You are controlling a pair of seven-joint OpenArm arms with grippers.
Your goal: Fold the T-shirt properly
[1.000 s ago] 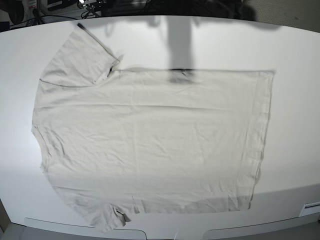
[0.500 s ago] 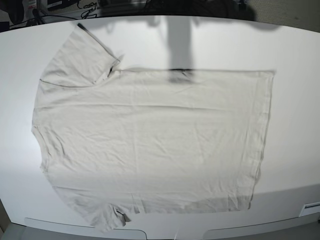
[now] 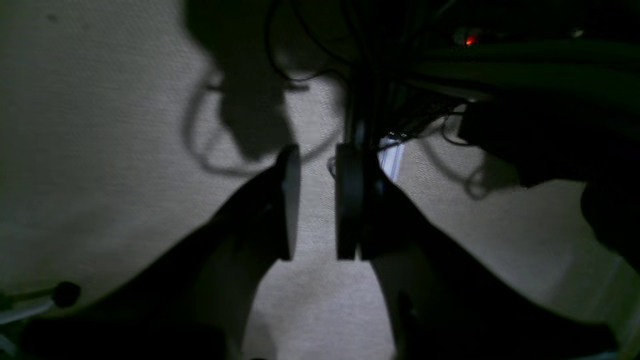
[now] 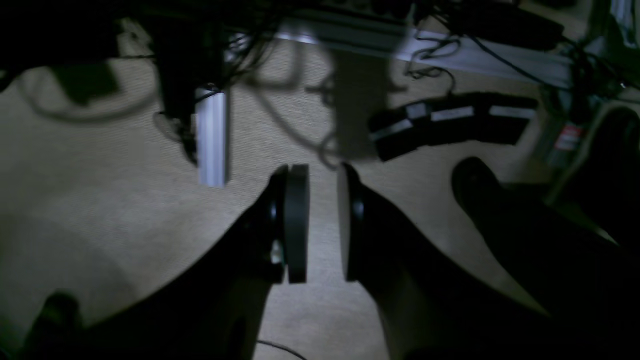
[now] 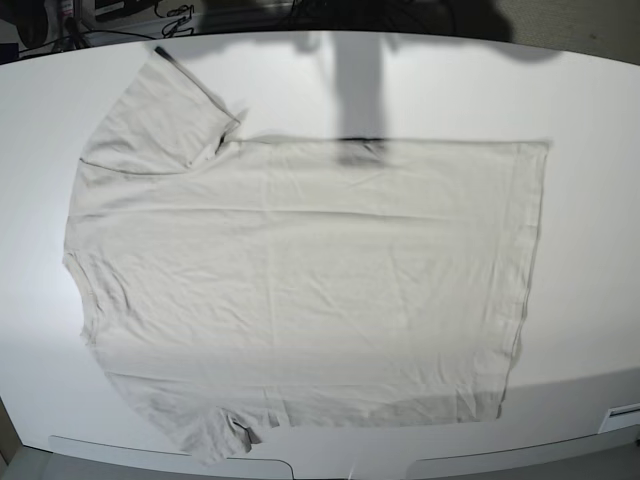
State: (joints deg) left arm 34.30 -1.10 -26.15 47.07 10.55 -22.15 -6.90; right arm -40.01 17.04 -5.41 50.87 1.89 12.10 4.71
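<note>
T-shirt [image 5: 300, 280] spread flat on the white bench [image 5: 590, 150], long axis left-right, collar end toward right arm's side. Left tool [image 3: 317, 200] and right tool [image 4: 322, 222] both slightly parted, empty, off over carpet. Neither visibly nearer.

white table [image 5: 590, 200], beige carpet [image 3: 100, 125] with black cables [image 4: 435, 75]

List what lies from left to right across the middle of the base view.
Bare white table → T-shirt's neck and shoulder edge → T-shirt body → T-shirt's bottom hem → bare table again.
</note>
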